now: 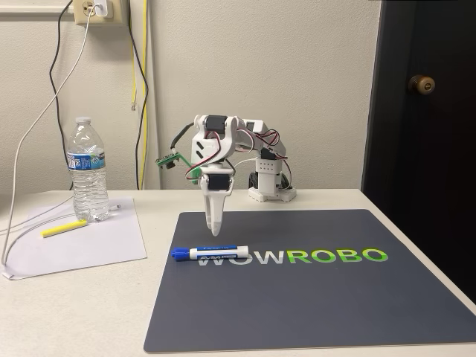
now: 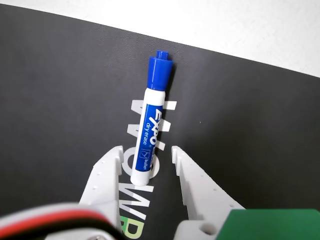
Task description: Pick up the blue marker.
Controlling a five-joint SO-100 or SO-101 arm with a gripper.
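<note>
- While the marker (image 2: 152, 124) lies untouched on the dark mat (image 2: 60, 100), the step in hand is, by my judgement, the approach: the gripper (image 2: 148, 155) is lined up above it and nothing has been grasped yet.
- Seen from the wrist view, the two white fingers (image 2: 107, 172) stand moderately apart, one on each side of the marker's white tail end, and they hold nothing. Whether the tips are down at the barrel's level or above it cannot be told from that view.
- From the fixed view, the gripper (image 1: 214, 223) points straight down with its tips above the mat, just at 12 o'clock of the marker (image 1: 204, 253); there seems to be a gap between tips and marker.
- Placing the marker: in the fixed view it lies flat near the mat's (image 1: 312, 305) left edge, across the start of the printed lettering, cap towards 9 o'clock. In the wrist view the cap points to 12 o'clock and the tail sits between the fingers.
- As for the next move, it likely calls for a descent until the fingers straddle the barrel, then a close across it. The grasp would fall near the tail, so the marker may tip cap-down when lifted; shifting towards the middle could help.
- Count: one marker, one gripper, one mat, one water bottle (image 1: 88, 169) at 10 o'clock of the marker, one yellow stick (image 1: 64, 228) on one sheet of paper (image 1: 111, 242).
</note>
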